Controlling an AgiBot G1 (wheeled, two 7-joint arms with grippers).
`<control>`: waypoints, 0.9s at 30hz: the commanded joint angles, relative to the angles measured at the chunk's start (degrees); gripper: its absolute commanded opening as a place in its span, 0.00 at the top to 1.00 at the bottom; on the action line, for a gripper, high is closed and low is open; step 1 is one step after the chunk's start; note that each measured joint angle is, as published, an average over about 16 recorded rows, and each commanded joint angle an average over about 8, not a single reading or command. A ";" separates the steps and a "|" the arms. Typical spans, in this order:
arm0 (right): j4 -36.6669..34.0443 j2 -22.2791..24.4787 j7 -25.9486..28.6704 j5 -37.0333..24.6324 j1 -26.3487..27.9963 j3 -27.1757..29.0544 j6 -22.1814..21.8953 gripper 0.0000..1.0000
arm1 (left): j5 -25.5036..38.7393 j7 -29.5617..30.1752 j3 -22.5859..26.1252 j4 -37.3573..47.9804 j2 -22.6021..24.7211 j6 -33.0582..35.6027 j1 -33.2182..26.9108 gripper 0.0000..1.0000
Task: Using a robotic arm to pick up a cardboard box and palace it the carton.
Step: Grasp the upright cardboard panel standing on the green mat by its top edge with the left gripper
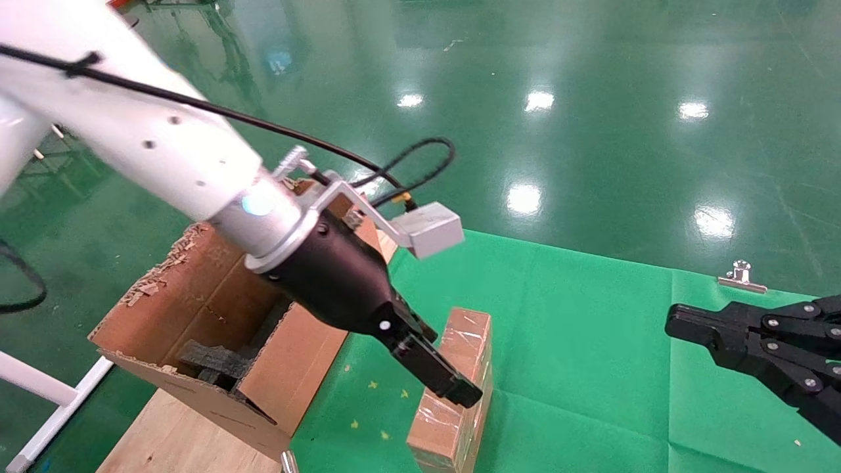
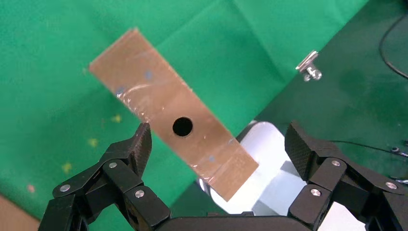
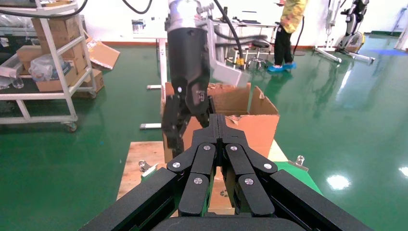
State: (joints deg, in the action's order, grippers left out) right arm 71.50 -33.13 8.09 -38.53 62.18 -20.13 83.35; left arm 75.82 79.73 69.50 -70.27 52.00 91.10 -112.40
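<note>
Two grippers in view: only the left one is at work; the right one is parked.
Cardboard box (image 1: 453,394): it stands on its narrow edge on the green cloth (image 1: 591,341), just beside the carton (image 1: 197,315) and outside of it.
Box seen from the left wrist: the narrow taped side with the round hole (image 2: 182,126) faces the camera, and its long axis runs slanted across the gap between the fingers.
Left gripper (image 2: 219,149): it hangs over the top edge of the box with the jaws wide open and nothing between them; one finger (image 2: 140,144) is close to the edge of the box, the other (image 2: 300,149) is well apart from it.
Key relation: the box lies straight below the open jaws, but its long axis is turned against the closing line, so I judge that the wrist needs some rotation before the descent.
Right gripper (image 3: 219,139): it is over the far right of the cloth, well apart from the box, fingers pressed together and holding nothing.
Nearer arm: the left one, clearly.
Carton: open at the top, with black foam (image 1: 213,364) inside.
</note>
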 commanded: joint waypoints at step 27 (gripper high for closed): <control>0.00 0.00 0.00 0.00 0.00 -0.01 0.00 1.00 | -4.18 13.89 23.95 17.66 19.15 -0.97 -8.43 0.00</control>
State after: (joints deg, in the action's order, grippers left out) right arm 71.50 -33.12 8.08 -38.52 62.18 -20.14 83.35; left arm 71.77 93.65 93.33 -52.83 70.84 90.13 -120.81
